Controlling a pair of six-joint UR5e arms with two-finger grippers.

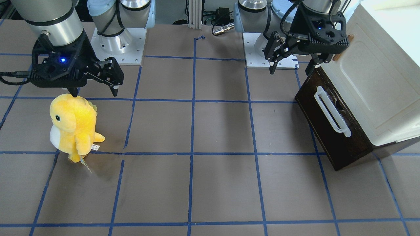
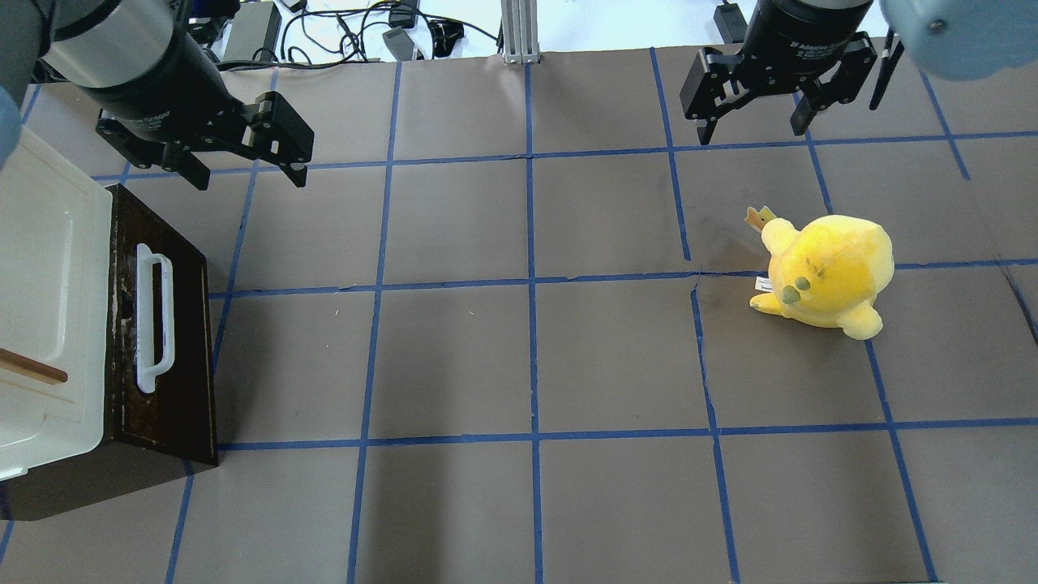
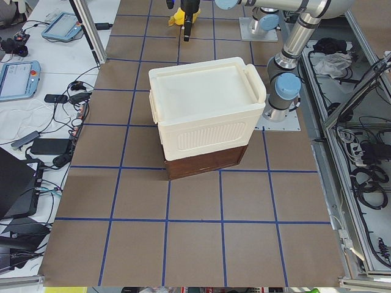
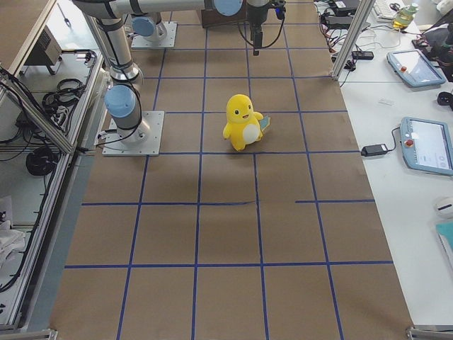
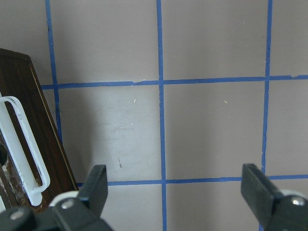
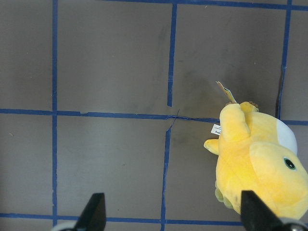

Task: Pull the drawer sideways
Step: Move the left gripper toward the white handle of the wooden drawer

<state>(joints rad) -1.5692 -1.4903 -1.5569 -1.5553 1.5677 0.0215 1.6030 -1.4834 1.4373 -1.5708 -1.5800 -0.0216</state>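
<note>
The dark brown drawer (image 2: 182,324) sits under a cream cabinet (image 2: 49,292) at the left of the overhead view, its front toward the table's middle. Its long white bar handle (image 2: 154,318) runs along the front. The drawer also shows in the front-facing view (image 1: 323,131) and at the left edge of the left wrist view (image 5: 21,86). My left gripper (image 2: 250,178) is open and empty, above the table just past the drawer's upper end and apart from the handle. My right gripper (image 2: 750,134) is open and empty, above the table near a yellow plush.
A yellow plush dinosaur (image 2: 827,276) stands on the right half of the table, below my right gripper; it also shows in the right wrist view (image 6: 260,163). The cream cabinet has a small wooden handle (image 2: 32,369). Blue tape lines grid the brown table (image 2: 527,365).
</note>
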